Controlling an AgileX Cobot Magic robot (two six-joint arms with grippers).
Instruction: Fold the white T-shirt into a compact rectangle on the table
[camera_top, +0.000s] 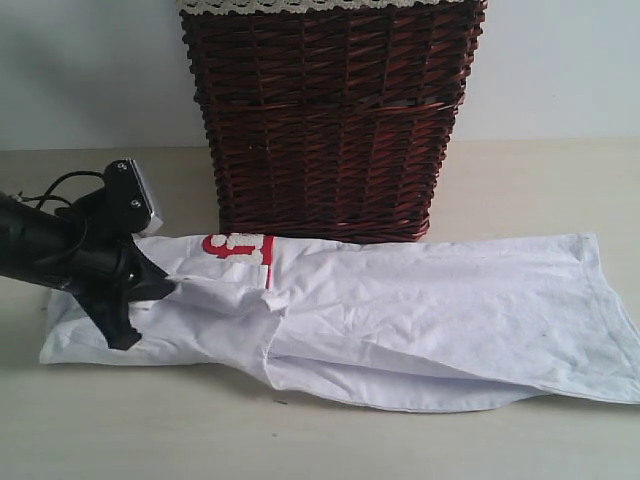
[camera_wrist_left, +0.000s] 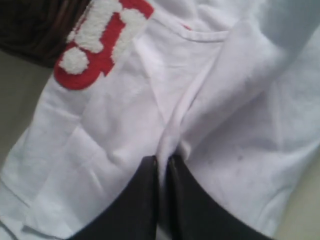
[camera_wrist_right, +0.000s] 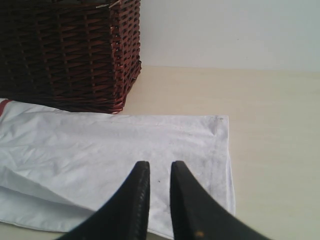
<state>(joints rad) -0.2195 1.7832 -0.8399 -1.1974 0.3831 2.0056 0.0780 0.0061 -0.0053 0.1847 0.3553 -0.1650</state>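
White T-shirt (camera_top: 420, 300) red-white lettering (camera_top: 238, 246): folded, prob. illegible.

The pale cream table (camera_top: 320, 450) ran broad from side to side. On it lay a white T-shirt (camera_top: 420, 320), folded lengthwise into a long, rumpled band (a scrap of red lettering showed towards its left end). A dark wicker basket (camera_top: 330, 120) stood just behind, right against the shirt's far edge.

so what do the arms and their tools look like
Both tools are black: the left tool and right tool each have two tapered fingers. The left arm is black, with a looping black cable and a pale grey block at its wrist.
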